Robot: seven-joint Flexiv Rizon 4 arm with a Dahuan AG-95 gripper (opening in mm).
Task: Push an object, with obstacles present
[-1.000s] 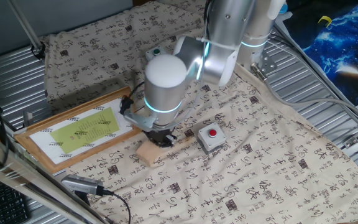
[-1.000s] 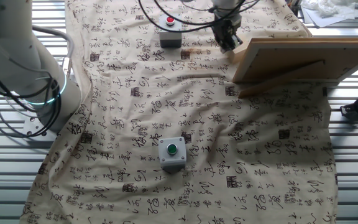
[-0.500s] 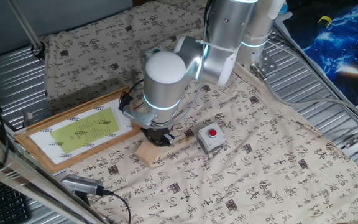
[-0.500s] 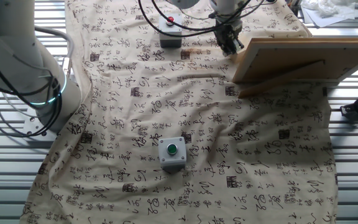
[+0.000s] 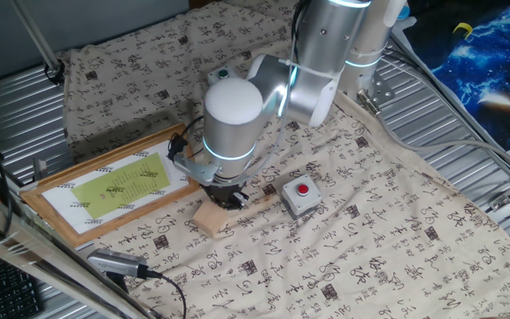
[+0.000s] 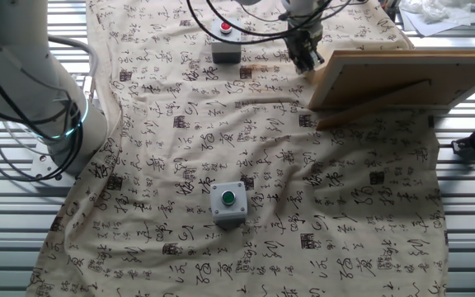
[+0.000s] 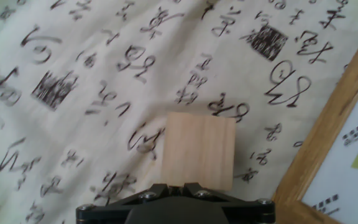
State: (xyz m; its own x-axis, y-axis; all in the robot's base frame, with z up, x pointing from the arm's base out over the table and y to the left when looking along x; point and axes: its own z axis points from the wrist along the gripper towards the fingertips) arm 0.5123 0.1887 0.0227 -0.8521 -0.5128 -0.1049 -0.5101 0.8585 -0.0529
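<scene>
The light-tan wooden block [image 5: 211, 219] lies on the patterned cloth close to the corner of the wood-framed yellow-green picture [image 5: 113, 188]. My gripper [image 5: 229, 198] stands low just behind the block, fingers together, with nothing between them. In the hand view the block [image 7: 199, 151] sits right in front of my gripper [image 7: 173, 186], touching or nearly touching, with the picture frame [image 7: 328, 134] to its right. The red button box [image 5: 302, 196] is to the right of my gripper. The green button box [image 6: 228, 204] stands far away. In the other fixed view my gripper [image 6: 306, 58] is beside the picture [image 6: 402, 78], and the block is hidden.
The cloth [image 5: 388, 230] covers a ribbed metal table [image 5: 467, 133]. A silver camera with a black cable is at the front left. The robot's base [image 6: 56, 124] stands at the cloth's edge, and the red button box [image 6: 225, 45] is right of my gripper.
The arm has shifted only slightly over the block. The block, the button boxes and the picture have not visibly moved.
</scene>
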